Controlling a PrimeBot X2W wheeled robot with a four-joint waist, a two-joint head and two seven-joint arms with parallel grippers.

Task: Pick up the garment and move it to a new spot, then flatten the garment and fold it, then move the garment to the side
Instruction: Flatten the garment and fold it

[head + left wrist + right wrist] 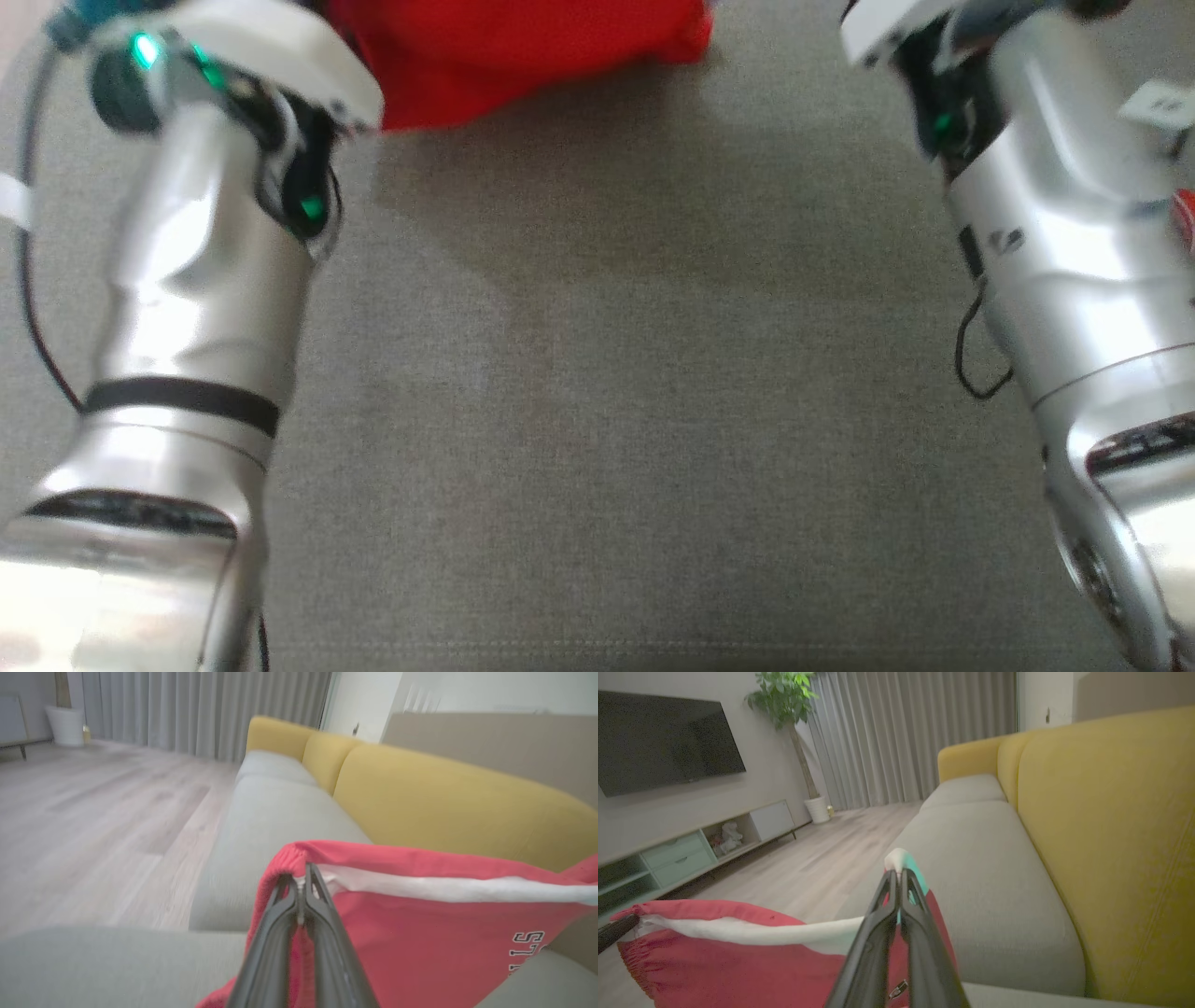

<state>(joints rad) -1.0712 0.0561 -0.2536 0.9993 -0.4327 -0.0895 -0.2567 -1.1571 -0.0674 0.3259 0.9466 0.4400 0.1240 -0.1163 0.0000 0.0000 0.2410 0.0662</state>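
The garment (523, 51) is red with a white inner band and dark lettering. It hangs stretched between my two grippers above the grey sofa seat. My left gripper (301, 884) is shut on one red ribbed corner of the garment (420, 924). My right gripper (897, 877) is shut on the other corner, where white and teal fabric pokes out above the fingertips; the garment (738, 961) runs off to the left toward the other arm's dark fingertip (614, 931). In the head view both silver forearms rise at the sides and the fingers are out of frame.
The grey sofa seat (635, 420) spreads below the arms. Yellow back cushions (1106, 826) stand behind it. Pale wood floor (93, 826), grey curtains, a TV cabinet (691, 851), a wall-mounted television and a potted plant (784, 695) lie beyond the sofa.
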